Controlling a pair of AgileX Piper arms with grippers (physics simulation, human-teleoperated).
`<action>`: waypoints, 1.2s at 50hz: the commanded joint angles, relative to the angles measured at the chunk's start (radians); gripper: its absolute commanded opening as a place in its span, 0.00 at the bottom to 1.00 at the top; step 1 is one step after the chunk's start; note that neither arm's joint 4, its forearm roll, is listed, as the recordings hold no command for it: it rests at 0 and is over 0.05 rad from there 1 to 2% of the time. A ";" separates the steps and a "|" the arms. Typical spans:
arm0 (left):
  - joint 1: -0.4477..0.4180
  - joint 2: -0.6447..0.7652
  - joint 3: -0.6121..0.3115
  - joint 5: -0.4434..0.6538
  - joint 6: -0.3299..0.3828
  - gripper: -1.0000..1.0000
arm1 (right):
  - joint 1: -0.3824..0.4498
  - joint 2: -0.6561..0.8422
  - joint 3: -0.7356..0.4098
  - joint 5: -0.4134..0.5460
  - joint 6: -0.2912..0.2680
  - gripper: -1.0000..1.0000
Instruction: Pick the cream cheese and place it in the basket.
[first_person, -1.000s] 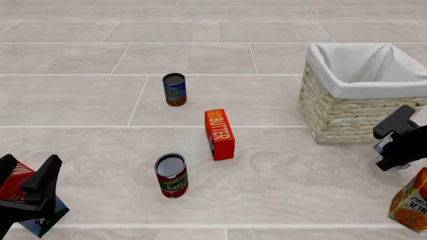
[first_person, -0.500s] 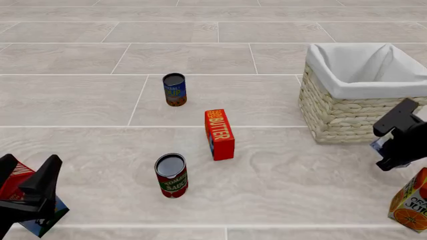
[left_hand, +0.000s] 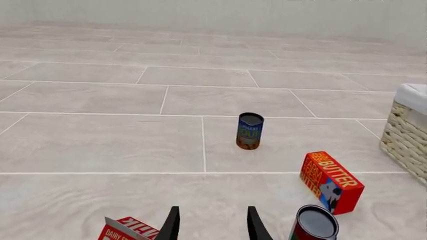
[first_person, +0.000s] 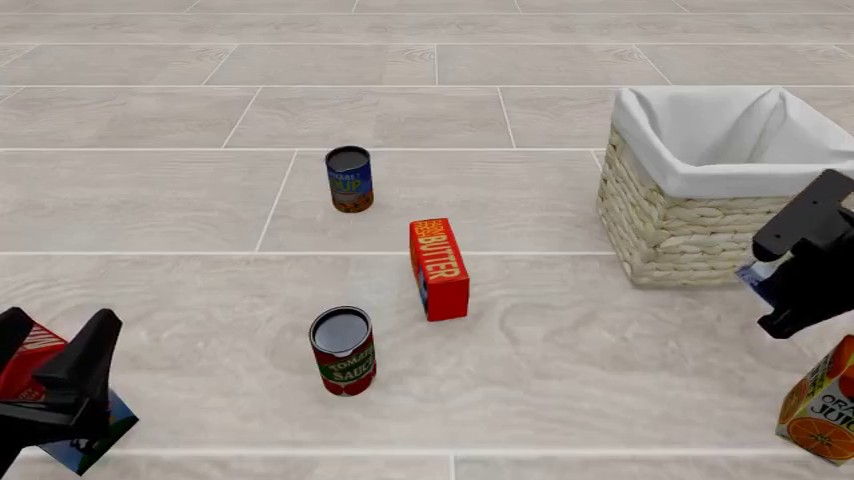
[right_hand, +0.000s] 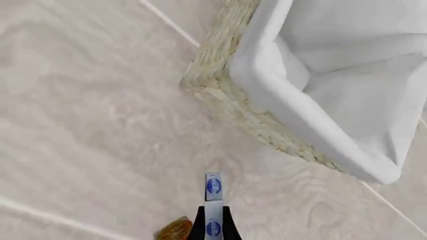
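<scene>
Now the right gripper (right_hand: 212, 226), clamped on the cream cheese (right_hand: 213, 192), carries it beside the basket (first_person: 667, 235); next, swing over the rim.

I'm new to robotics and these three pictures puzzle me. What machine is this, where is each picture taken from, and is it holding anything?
These are simulator renders of two robot arms over a tiled floor. One camera looks down from behind the arms; the other two sit on each wrist.

The right gripper is shut on the cream cheese, a thin pale-blue box, beside the basket. The left gripper is open and holds nothing; it is near a milk carton.

Also on the floor: a butter box, a tomato sauce can, another can and an orange juice carton.
</scene>
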 joint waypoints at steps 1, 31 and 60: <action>-0.001 -0.012 -0.006 0.015 -0.005 1.00 | 0.060 -0.144 -0.015 0.086 0.042 0.00; -0.008 -0.040 -0.012 0.038 -0.017 1.00 | 0.230 -0.450 -0.139 0.362 0.252 0.00; -0.003 -0.070 0.000 0.053 -0.030 1.00 | 0.277 -0.328 -0.408 0.183 0.795 0.00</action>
